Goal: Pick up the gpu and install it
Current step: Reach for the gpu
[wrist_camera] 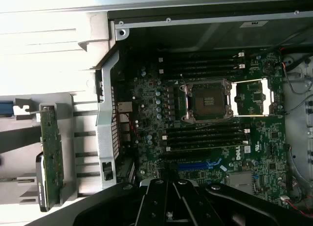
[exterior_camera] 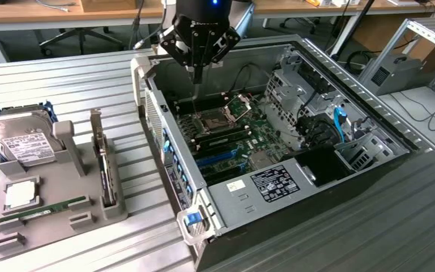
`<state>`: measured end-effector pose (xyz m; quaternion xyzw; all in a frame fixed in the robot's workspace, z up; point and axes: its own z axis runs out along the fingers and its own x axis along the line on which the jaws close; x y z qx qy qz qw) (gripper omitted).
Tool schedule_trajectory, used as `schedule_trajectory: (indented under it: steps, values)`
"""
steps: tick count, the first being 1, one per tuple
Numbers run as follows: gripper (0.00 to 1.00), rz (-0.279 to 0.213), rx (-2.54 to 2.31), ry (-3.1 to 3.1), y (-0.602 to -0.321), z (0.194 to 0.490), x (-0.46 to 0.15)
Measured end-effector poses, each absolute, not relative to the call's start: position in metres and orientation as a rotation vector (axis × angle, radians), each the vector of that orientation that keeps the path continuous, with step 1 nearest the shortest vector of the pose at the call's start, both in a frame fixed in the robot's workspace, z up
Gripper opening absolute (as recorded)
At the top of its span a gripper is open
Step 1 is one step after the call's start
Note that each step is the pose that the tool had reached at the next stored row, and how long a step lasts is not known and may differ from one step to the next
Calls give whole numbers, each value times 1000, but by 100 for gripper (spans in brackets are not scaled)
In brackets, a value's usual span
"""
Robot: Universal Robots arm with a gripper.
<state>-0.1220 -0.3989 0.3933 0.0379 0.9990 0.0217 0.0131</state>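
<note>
The gpu (exterior_camera: 105,167) stands on its long edge in a slot of the grey holder (exterior_camera: 115,212) at the exterior view's left, its metal bracket uppermost. In the wrist view the gpu (wrist_camera: 51,147) is a narrow green board outside the case wall. My gripper (exterior_camera: 197,73) hangs shut with nothing in it above the rear part of the open computer case (exterior_camera: 278,195), well apart from the gpu. In the wrist view the gripper (wrist_camera: 168,182) points down at the motherboard (wrist_camera: 146,89), close to the blue expansion slots (wrist_camera: 200,165).
The holder also carries a hard drive (exterior_camera: 25,141), a CPU (exterior_camera: 21,194) and a RAM stick (exterior_camera: 40,212). Inside the case are the open CPU socket (wrist_camera: 205,99), drive cages (exterior_camera: 301,90) and cables (exterior_camera: 338,124). Everything rests on a ribbed metal table (exterior_camera: 66,85).
</note>
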Motion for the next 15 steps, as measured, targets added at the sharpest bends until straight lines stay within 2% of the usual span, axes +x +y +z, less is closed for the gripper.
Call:
schedule_trajectory:
  steps: [15]
  values:
    - [11, 68, 119, 3112, -399, 393, -163]
